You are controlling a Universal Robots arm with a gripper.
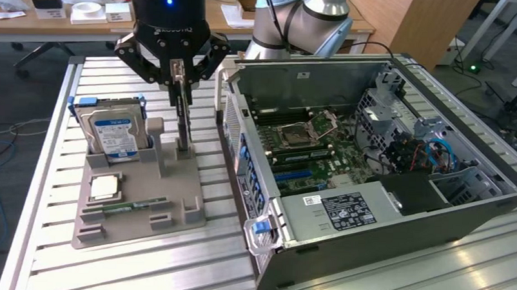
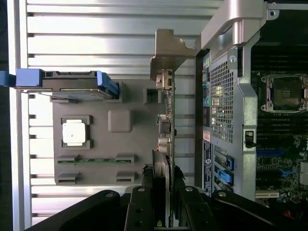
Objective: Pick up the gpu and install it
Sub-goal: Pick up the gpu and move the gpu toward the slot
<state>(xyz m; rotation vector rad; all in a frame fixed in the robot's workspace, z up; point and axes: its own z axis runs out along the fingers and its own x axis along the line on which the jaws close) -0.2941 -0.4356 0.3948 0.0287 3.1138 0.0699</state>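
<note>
Your gripper (image 1: 181,83) is clamped on the top edge of the gpu (image 1: 184,126), which stands upright, seated in the grey holder (image 1: 135,228). Pickup is under way. Installation is outstanding, as the card is not yet in the computer case (image 1: 367,252).

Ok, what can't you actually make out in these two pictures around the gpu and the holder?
- The gpu faces: both views catch it nearly edge-on.
- Its top edge: exterior view, covered by the gripper.
- Its lower edge: exterior view, sunk in the grey holder.
- The hard drive label print: too small in the exterior view, edge-on in the wrist view.
- The computer case: cut off by the wrist view's edge.
</note>
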